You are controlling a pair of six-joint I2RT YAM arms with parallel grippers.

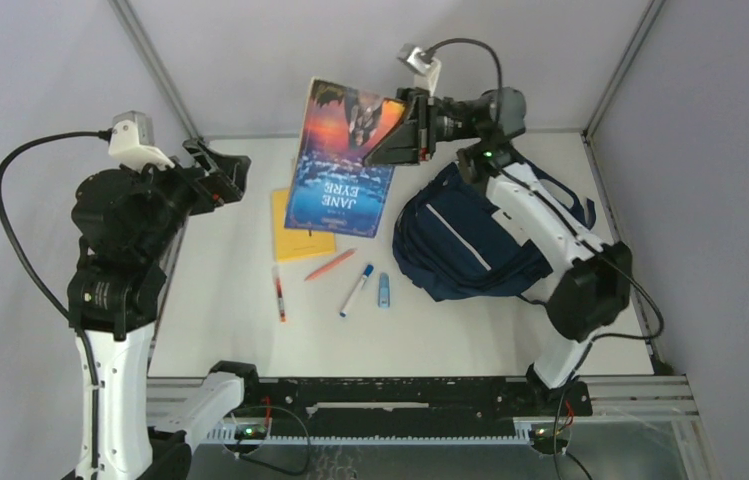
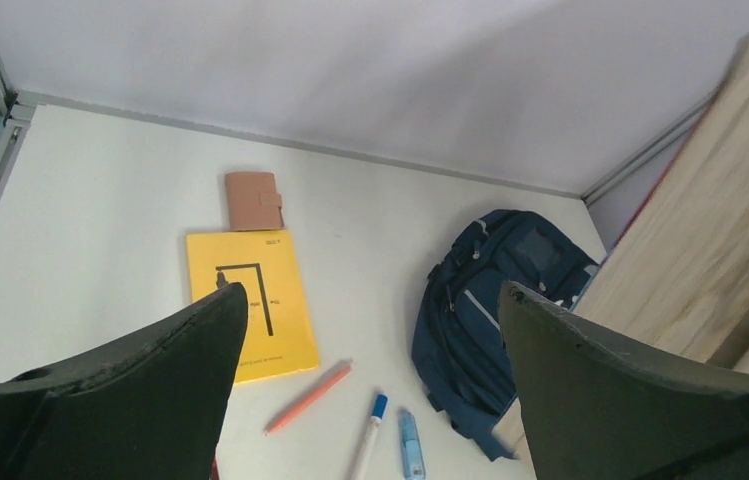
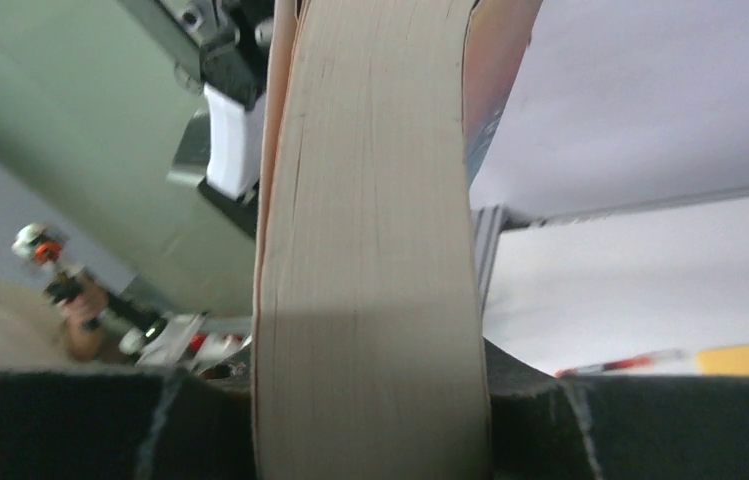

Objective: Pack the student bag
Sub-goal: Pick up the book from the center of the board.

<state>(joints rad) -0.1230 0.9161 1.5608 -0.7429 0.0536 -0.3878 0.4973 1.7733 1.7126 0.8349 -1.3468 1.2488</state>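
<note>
Packing seems hardly begun: the right gripper (image 1: 392, 136) clamps the Jane Eyre book (image 1: 340, 170) in the air just left of the student bag (image 1: 460, 245), perhaps unopened, while the left gripper (image 1: 218, 170) hangs released, with pens (image 1: 355, 290) and yellow notebook (image 1: 295, 240) unpacked farther left of it.
</note>
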